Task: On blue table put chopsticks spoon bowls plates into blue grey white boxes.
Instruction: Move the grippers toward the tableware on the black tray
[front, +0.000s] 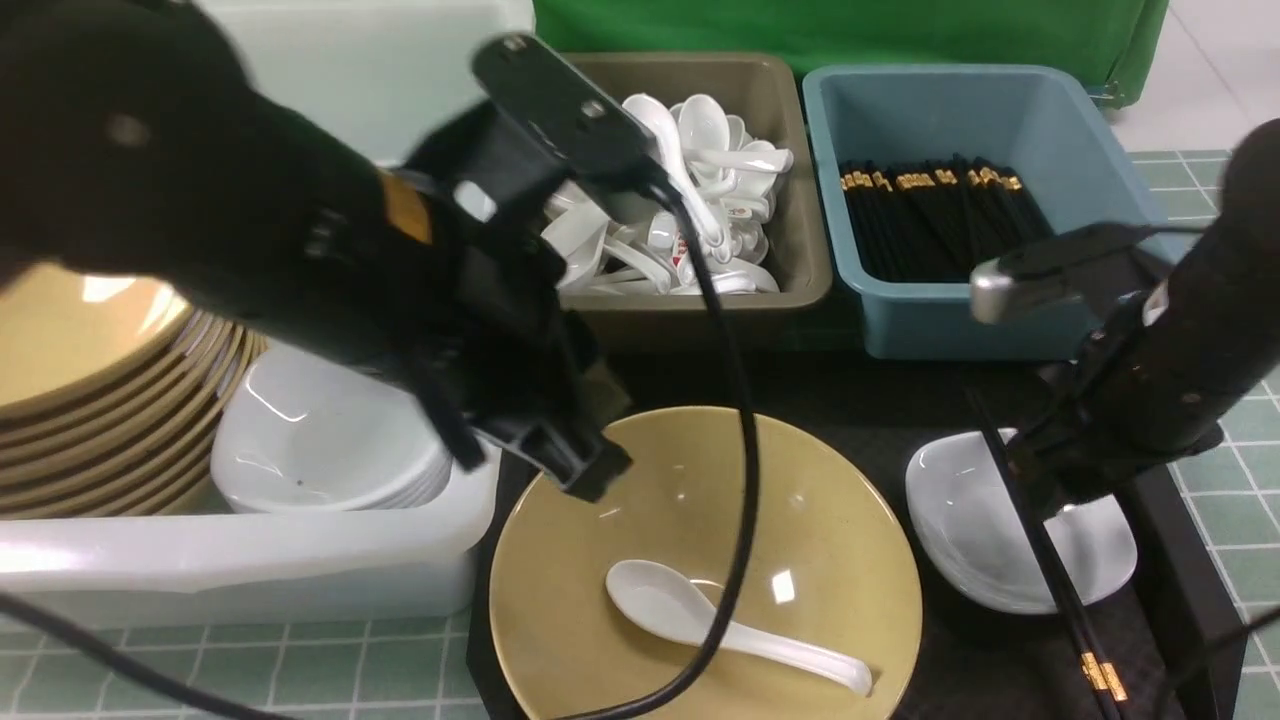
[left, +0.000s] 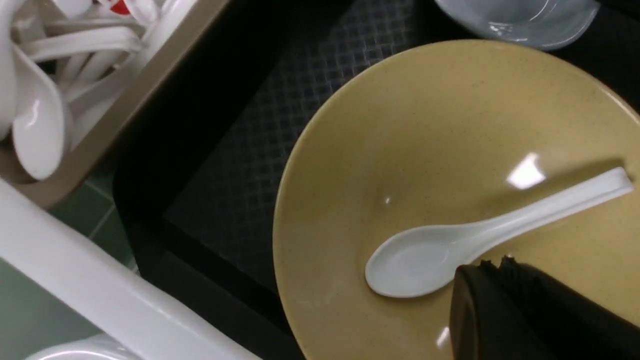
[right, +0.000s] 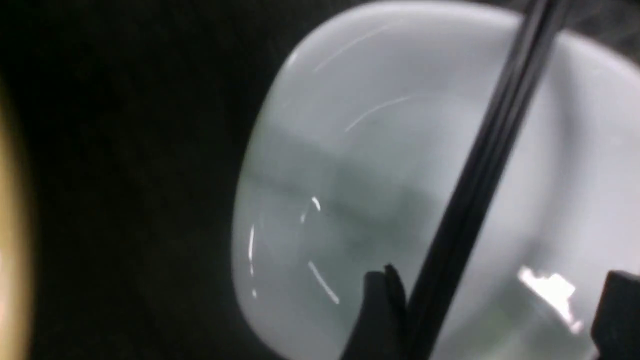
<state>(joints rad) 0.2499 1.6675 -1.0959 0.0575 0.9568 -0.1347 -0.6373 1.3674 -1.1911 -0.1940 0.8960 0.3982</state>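
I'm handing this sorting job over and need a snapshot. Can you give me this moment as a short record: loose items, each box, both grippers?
Left to sort: tan bowl with white spoon lying in it; white plate with loose chopsticks lying across it; all on the black tray.
White box: stacked bowls, stacked plates.
Grey box: spoons.
Blue box: boxed chopsticks.
Left gripper: above the tan bowl's rim; closed, empty.
Right gripper: open, low over the white plate, fingers either side of the loose chopsticks.
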